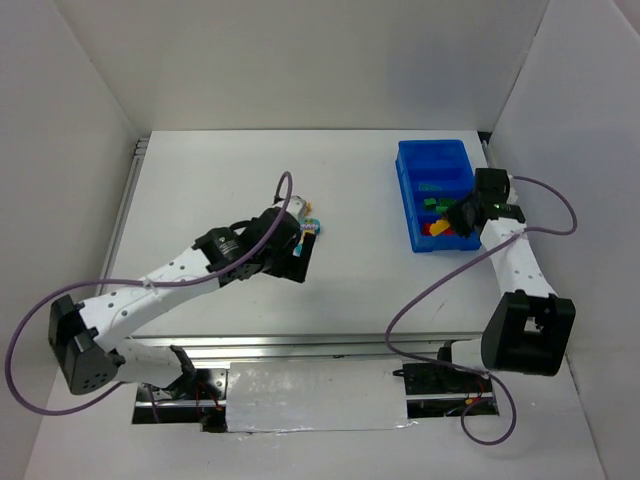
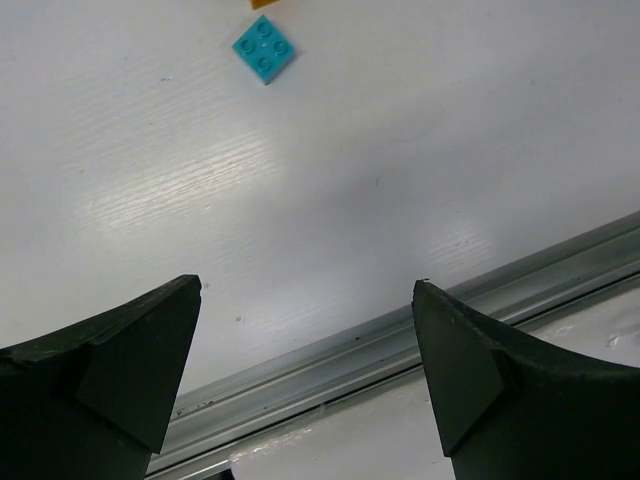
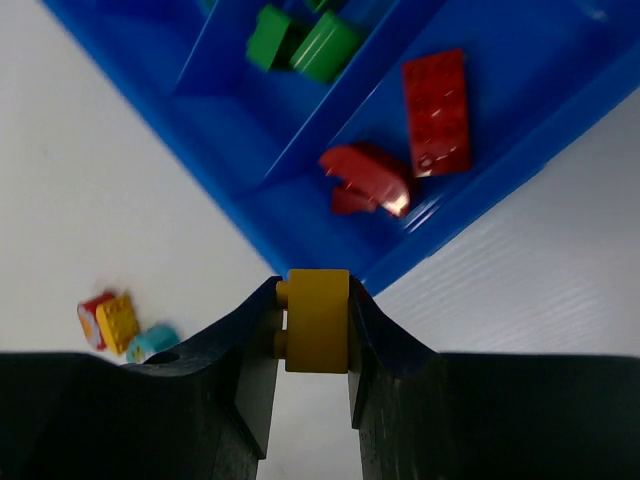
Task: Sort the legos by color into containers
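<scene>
- Right jaws: clenched on a yellow brick (image 3: 318,335). It is a small block with a plain face turned to the wrist camera and two studs poking out on its left side, against the left pad.
- The yellow brick hangs just off the near outer wall of the blue bin (image 3: 520,160), by the corner of the end compartment. I cannot tell whether it is above the rim or beside it.
- That end compartment holds a flat red brick (image 3: 436,110) with two rows of studs and a rounded red piece (image 3: 368,178), close together; whether they touch is unclear.
- The next compartment over, past a divider, holds green bricks (image 3: 305,40) lying against each other.
- Left jaws: released, pads wide apart with nothing between them, pointing down at the white tabletop (image 2: 350,180).
- A teal brick (image 2: 264,48), a thin square with four studs, lies flat ahead of the left jaws and well apart from them. An orange-yellow corner (image 2: 265,3) shows just beyond it, cut off by the frame edge.
- The top view puts the left jaws mid-tabletop and the bin at the far right.
</scene>
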Available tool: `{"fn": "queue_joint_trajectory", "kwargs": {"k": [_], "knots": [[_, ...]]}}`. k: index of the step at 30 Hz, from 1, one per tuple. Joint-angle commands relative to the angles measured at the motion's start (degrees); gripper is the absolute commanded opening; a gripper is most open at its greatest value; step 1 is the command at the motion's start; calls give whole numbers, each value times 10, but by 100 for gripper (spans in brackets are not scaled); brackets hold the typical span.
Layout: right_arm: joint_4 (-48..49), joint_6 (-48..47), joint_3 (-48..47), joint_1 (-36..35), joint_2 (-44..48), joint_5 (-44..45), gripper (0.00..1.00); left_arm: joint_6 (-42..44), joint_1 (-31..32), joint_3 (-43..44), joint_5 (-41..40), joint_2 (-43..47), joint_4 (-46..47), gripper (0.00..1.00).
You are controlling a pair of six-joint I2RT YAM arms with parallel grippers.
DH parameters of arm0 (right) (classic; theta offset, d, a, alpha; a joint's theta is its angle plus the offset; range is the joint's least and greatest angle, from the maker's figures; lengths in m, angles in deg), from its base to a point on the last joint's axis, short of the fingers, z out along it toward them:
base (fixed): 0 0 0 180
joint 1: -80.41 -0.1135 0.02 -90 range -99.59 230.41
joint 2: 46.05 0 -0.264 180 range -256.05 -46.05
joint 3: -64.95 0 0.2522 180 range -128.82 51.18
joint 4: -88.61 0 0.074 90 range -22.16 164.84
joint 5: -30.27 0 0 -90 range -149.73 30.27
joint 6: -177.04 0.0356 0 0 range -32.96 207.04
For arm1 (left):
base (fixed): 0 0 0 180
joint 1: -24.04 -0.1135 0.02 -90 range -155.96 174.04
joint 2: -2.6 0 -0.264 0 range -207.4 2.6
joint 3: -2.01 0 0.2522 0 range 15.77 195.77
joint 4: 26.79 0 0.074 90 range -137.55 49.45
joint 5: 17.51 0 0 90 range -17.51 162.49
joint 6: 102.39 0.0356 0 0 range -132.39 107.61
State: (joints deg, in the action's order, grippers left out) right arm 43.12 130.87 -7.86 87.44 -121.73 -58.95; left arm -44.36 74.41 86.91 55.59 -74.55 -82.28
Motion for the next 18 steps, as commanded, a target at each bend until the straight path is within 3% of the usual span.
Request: {"fn": "queue_joint_trajectory", "kwargs": {"k": [1,10,18], "knots": [[-5,-5,-46,38,-31,33,0,-11,-4,-34,-36,62,-18,100],[-9,-10,-63,75,-42,27,0,-36,-7,-136,-101,192,4,99],[1,-12,-49,84,-25,7,0,-51,-9,-183,-134,230,13,100]]}}
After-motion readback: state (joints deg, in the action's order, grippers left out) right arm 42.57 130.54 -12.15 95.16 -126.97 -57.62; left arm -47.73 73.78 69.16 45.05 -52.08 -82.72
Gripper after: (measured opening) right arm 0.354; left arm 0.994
